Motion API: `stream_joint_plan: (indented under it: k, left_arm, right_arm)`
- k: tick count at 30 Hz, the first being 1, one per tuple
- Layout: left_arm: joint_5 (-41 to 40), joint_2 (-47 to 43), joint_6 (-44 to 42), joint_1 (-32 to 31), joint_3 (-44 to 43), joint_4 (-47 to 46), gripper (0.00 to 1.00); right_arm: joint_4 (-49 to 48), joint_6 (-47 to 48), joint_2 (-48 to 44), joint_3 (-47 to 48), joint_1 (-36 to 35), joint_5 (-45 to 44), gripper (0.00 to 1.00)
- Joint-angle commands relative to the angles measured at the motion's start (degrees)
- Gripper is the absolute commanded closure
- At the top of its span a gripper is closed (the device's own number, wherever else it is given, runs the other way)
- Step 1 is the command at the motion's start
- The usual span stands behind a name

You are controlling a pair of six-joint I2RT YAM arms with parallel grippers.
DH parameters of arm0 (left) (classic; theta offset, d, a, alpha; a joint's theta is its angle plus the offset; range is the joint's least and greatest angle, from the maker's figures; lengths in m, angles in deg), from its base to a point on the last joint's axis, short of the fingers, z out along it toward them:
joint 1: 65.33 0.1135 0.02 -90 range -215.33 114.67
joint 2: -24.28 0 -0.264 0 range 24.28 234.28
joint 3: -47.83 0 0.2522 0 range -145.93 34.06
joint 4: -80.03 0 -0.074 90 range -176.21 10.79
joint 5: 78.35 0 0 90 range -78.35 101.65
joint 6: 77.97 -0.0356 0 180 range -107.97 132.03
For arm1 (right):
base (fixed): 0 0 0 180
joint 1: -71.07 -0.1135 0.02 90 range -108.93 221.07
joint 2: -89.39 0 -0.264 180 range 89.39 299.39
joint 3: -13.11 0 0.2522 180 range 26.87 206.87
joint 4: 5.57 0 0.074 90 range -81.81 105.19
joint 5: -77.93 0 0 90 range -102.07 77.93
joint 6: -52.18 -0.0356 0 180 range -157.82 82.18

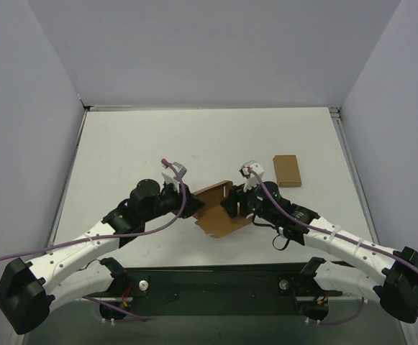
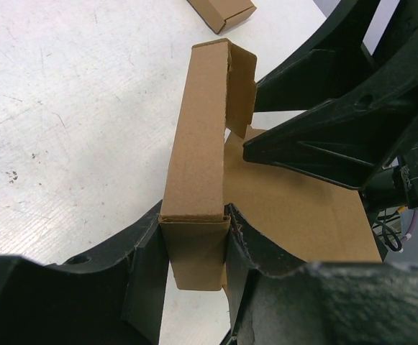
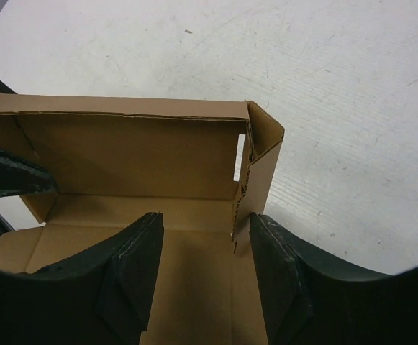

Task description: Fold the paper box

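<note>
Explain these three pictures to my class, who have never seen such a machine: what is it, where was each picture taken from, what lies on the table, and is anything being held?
The machine is two robot arms fixed at the near edge of a white table. One picture looks down from above and behind them. The other two come from small cameras on each arm's wrist, so the dark shapes at the bottom edges are that arm's own fingers.

Between the arms lies a half-folded paper box of brown cardboard, one long wall already standing. The left end effector is closed on the end of that wall. The right end effector is open, its fingers apart over the box floor beside a corner flap, gripping nothing.

Farther back lies a smaller plain cardboard rectangle, untouched.
</note>
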Motion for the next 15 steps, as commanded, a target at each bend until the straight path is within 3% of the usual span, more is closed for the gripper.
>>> stream_joint_plan:
  k: [1, 5, 9, 15]
  left_arm:
    - [-0.3, -0.6, 0.5, 0.1, -2.1, -1.6, 0.78]
    - [1.1, -0.9, 0.3, 0.1, -1.6, -2.8, 0.78]
    - [0.3, -1.5, 0.7, 0.2, -1.6, -1.8, 0.78]
    - [0.4, -2.5, 0.7, 0.2, -1.4, -1.8, 0.78]
  right_arm:
    - [-0.4, -1.3, -2.5, 0.3, 1.0, -1.1, 0.48]
    - [-1.5, -1.5, -3.0, -0.5, 4.1, 2.2, 0.50]
    - [-5.5, -3.5, -5.7, -3.0, 8.9, 12.2, 0.48]
    - [-4.2, -6.2, -12.4, -4.9, 15.5, 15.5, 0.46]
